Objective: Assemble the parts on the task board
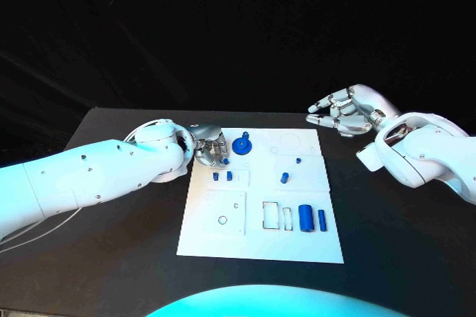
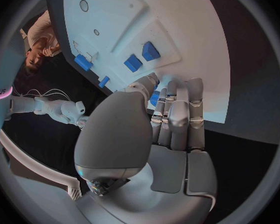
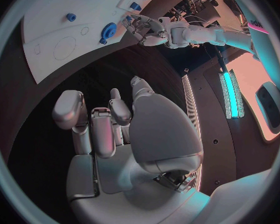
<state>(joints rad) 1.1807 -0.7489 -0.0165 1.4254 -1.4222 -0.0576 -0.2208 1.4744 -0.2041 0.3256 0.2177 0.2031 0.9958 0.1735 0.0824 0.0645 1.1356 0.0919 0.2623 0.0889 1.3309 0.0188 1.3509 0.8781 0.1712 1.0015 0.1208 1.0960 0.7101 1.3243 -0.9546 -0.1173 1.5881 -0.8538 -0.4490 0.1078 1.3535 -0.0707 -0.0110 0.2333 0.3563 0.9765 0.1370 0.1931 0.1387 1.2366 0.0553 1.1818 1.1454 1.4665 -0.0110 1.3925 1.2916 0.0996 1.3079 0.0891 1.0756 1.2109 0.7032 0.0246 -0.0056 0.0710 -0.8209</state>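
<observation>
The white task board (image 1: 260,245) lies in the middle of the black table. My left hand (image 1: 209,147) is at its far left corner with the fingers curled in, and it pinches a small blue part (image 2: 157,95) between thumb and fingers. Beside the fingertips a blue gear (image 1: 243,149) sits on the board; it is also in the right wrist view as the gear (image 3: 107,33) next to the left hand (image 3: 147,31). My right hand (image 1: 342,111) hangs above the table off the board's far right corner, fingers loosely bent and holding nothing.
Two short blue pegs (image 1: 222,175) stand near the board's left side, and another peg (image 1: 285,177) near its middle. A blue cylinder (image 1: 307,218) and a thin blue bar (image 1: 321,219) lie at the front right beside rectangular slots (image 1: 271,215).
</observation>
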